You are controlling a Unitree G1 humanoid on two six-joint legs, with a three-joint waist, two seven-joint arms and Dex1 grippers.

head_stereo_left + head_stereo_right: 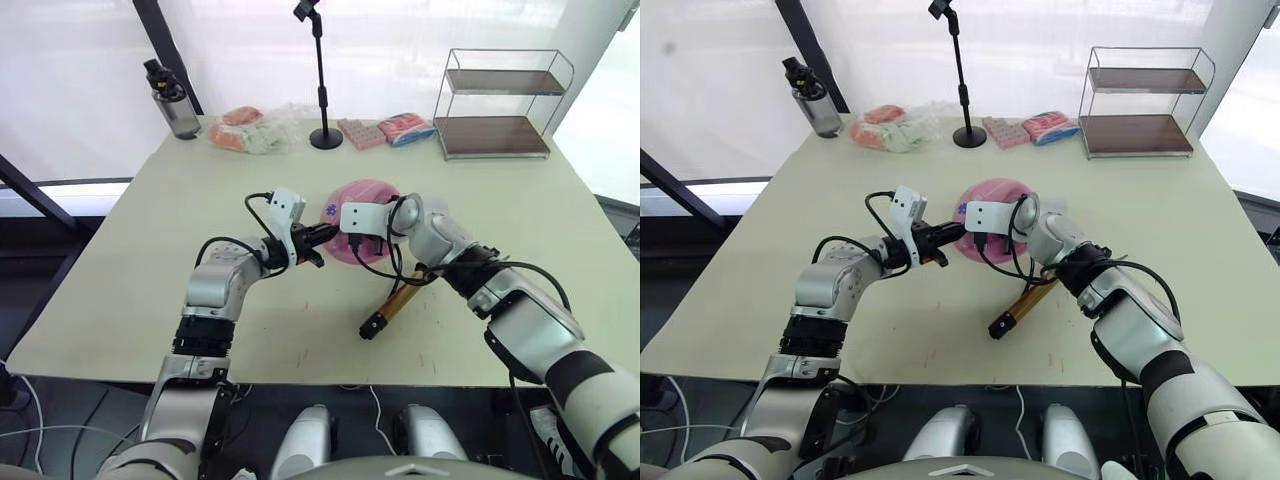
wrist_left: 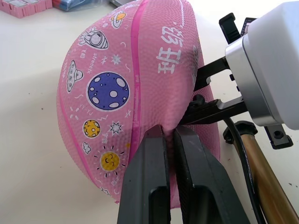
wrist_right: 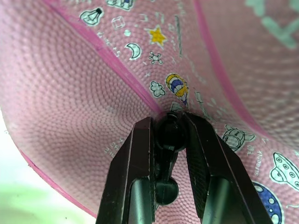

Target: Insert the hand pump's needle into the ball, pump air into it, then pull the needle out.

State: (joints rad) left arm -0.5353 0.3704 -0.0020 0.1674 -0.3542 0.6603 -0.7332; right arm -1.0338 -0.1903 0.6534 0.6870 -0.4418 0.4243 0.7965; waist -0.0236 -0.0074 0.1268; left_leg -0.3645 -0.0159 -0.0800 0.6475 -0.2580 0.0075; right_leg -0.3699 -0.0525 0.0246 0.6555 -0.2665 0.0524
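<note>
The ball (image 1: pixel 366 200) sits near the middle of the counter (image 1: pixel 520 220), visibly slack and folded rather than round, so it holds little air. The left hand (image 2: pixel 168 133) comes in from the left with its two fingers closed on a pinch of the ball's pink skin, steadying it; the fold of skin rises between the fingertips in the left wrist view. The right hand (image 3: pixel 171 122) comes in from the right, its fingers clamped on the small black fitting of the needle (image 3: pixel 170 133), which is pressed against the ball's surface. The metal pin itself is hidden behind the fitting, so whether it is seated in the valve or only touching the skin cannot be told. The hand pump (image 1: pixel 392 308) lies on the counter just near-right of the ball, gold barrel flat, with its black hose (image 1: pixel 385 262) looping up to the right hand; nothing grips the handle. Judgement: the task is at the insertion step, either just being made or just completed. Pumping has not begun, given the limp ball and the untouched pump. Left to do: confirm the pin is in, work the pump handle until the ball fills out, then draw the needle out.
</note>
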